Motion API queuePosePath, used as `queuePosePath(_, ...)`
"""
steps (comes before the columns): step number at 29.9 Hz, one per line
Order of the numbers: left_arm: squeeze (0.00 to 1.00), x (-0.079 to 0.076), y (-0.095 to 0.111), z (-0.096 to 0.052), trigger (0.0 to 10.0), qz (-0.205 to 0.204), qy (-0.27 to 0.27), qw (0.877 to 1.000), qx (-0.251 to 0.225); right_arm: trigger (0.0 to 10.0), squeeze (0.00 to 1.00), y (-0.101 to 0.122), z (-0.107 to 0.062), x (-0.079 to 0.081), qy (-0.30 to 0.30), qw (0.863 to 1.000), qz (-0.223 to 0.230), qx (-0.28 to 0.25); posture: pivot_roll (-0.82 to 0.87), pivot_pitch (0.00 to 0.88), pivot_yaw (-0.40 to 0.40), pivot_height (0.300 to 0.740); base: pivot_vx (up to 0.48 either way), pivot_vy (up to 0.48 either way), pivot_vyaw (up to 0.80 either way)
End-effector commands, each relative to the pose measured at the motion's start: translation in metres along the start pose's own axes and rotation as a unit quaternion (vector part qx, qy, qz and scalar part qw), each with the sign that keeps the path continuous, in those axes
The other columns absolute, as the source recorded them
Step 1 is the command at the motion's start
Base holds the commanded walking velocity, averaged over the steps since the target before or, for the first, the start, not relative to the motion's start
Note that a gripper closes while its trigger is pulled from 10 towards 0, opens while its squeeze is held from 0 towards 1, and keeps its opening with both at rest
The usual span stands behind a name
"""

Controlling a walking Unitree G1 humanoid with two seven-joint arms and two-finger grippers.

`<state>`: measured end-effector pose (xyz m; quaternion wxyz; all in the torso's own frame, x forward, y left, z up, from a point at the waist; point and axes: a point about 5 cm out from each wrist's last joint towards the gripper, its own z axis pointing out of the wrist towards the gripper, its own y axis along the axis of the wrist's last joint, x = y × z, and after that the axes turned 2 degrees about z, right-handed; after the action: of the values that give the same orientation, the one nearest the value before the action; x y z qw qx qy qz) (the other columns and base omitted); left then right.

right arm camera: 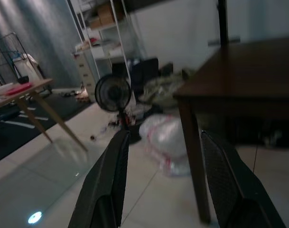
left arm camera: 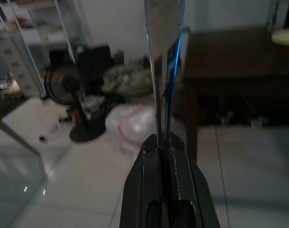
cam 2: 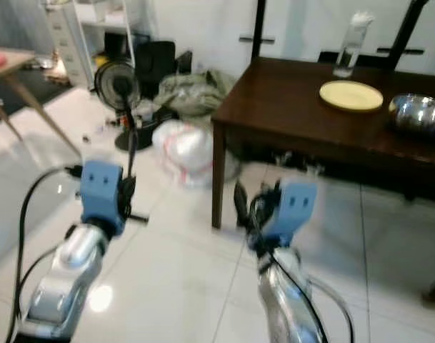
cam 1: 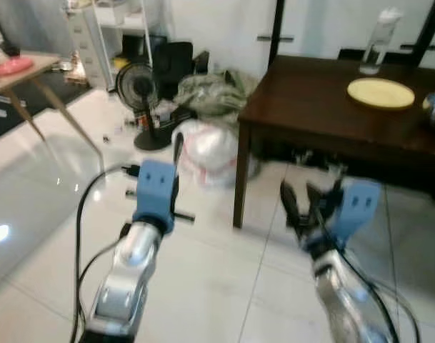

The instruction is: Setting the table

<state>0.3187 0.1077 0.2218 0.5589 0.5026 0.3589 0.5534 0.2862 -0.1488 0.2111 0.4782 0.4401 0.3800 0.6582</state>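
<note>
Two grippers: our left gripper point(left arm camera: 164, 142) is pinching a slim shiny metal utensil point(left arm camera: 163, 57); our right gripper point(right arm camera: 165, 180) is hanging open beside the dark wooden table point(cam 1: 310, 100).

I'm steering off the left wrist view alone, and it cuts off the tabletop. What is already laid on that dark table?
Observer: A yellow plate lies on the dark table, toward its far side.
Operator: Anything next to it that I might knock?
Observer: A metal bowl sits just to the plate's right, apart from it.
Operator: My left gripper is shut on the utensil. Is the other one carrying anything?
Observer: No, the right gripper is open and empty, held over the floor short of the table.
</note>
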Motion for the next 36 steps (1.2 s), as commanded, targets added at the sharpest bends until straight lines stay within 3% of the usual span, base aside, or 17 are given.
queuePosePath(1,0.0,0.0074,-0.0148,-0.0047,10.0,0.006,0.014,0.999,0.033,10.0,0.0,-0.0082,-0.0007,0.0059,0.007,1.0,0.009,0.019,-0.05,0.08,0.136,0.74,0.48,0.0,0.0)
queuePosePath(36,0.0,0.0073,-0.0138,-0.0053,10.0,0.014,0.011,0.999,0.028,10.0,0.0,-0.0087,-0.0013,0.008,0.01,1.0,0.013,0.02,-0.04,0.089,0.136,0.74,0.427,0.0,0.0)
